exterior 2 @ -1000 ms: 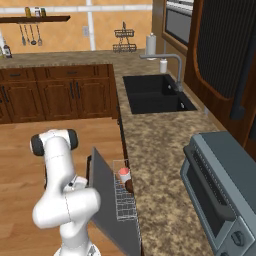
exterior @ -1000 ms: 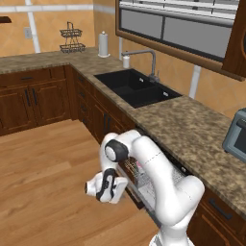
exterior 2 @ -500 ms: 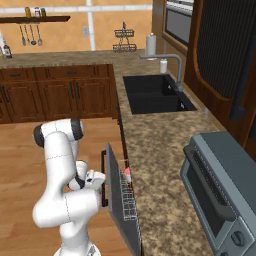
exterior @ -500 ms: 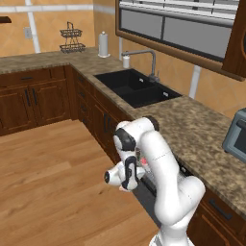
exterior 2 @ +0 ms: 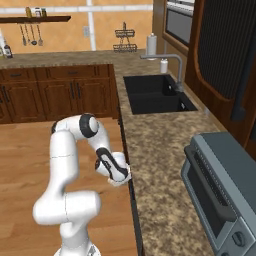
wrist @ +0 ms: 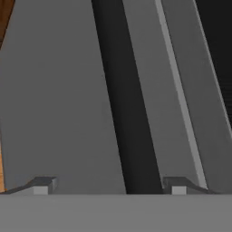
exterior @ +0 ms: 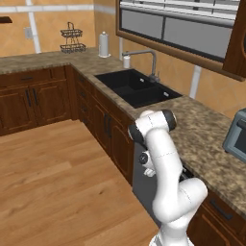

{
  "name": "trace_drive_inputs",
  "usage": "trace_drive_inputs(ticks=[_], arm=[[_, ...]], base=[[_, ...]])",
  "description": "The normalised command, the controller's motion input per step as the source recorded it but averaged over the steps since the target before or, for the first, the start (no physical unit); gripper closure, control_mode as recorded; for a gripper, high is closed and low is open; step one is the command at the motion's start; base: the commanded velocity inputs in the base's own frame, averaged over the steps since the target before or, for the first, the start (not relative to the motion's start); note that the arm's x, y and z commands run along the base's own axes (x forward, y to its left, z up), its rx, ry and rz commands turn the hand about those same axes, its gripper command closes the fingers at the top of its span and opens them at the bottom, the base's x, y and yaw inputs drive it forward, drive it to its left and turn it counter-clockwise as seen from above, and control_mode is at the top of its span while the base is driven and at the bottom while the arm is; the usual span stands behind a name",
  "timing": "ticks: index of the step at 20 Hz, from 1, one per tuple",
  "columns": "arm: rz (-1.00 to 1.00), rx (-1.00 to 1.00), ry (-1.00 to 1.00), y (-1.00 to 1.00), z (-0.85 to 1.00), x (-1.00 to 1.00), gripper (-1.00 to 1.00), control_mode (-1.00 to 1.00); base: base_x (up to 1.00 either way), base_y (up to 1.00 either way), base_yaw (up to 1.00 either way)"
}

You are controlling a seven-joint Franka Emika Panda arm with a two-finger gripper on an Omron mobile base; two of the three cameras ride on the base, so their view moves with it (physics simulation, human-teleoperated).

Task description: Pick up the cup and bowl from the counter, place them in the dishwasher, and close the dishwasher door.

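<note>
The grey dishwasher door (exterior: 140,192) stands upright under the granite counter (exterior: 204,132), flush with the dark cabinets. My gripper (wrist: 109,186) is open and right up against the door panel (wrist: 54,90). Its long dark bar handle (wrist: 115,90) runs lengthwise between my two fingertips (wrist: 43,185), which hold nothing. From the right base view, my hand (exterior 2: 118,173) presses at the counter (exterior 2: 155,150) front edge. The cup and the bowl are hidden.
A black sink (exterior: 137,89) with a faucet (exterior: 153,62) lies further along the counter. A grey toaster oven (exterior 2: 225,195) stands at the near end. A white paper-towel roll (exterior: 103,44) sits in the far corner. Open wooden floor (exterior: 53,178) spreads to the left.
The dishwasher door swung up from half open to upright, pushed by my hand toward the counter. The white rack and the cup in it have gone from sight.
</note>
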Motion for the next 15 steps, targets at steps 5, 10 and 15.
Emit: trace_drive_inputs(ticks=[5, 10, 15], arm=[[-0.15, -1.00, -0.44, -0.12, -0.13, 0.00, -1.00, -1.00], [-0.22, -1.00, -0.66, 0.11, -0.29, 0.01, -1.00, -1.00], [-0.35, -0.99, -0.62, 0.03, -0.19, -0.17, -1.00, -1.00]], base=[[0.00, 0.00, 0.00], [0.00, 0.00, 0.00], [0.00, 0.00, 0.00]])
